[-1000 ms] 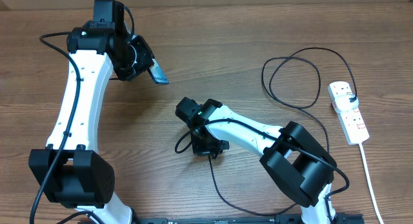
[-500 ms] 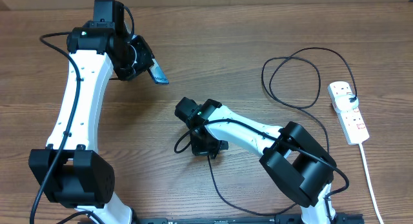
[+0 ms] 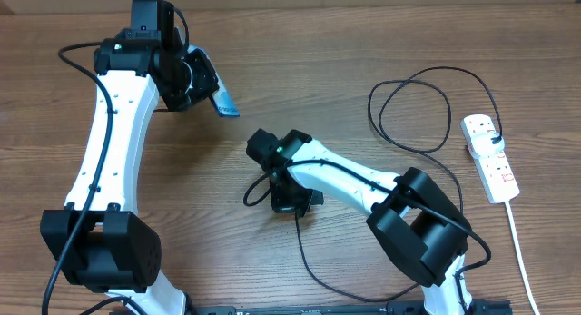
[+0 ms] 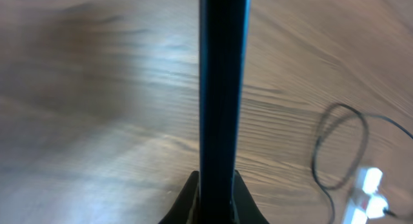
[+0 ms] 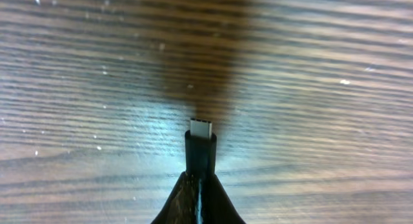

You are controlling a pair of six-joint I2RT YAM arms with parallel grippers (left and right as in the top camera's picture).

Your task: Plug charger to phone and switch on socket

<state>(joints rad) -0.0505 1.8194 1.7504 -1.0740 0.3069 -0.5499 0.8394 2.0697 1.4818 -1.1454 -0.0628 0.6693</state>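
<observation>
Left gripper [image 3: 201,86] is clamped on the slim phone [image 4: 222,88], holding it edge-on above the wood-grain table [image 3: 318,70]. Right gripper [image 5: 198,188] pinches the black charger [image 5: 201,143], its flat metal tip poking out. The white oblong socket [image 3: 490,157] sits at the far right.

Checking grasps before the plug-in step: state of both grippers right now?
Left gripper: shut on the slim blue-screened smartphone.
Right gripper: shut on the thin black charger cable, at its metal-tipped connector end.

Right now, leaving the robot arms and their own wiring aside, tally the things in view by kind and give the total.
phone: 1
black charger cable: 1
white power strip: 1
Total: 3
</observation>
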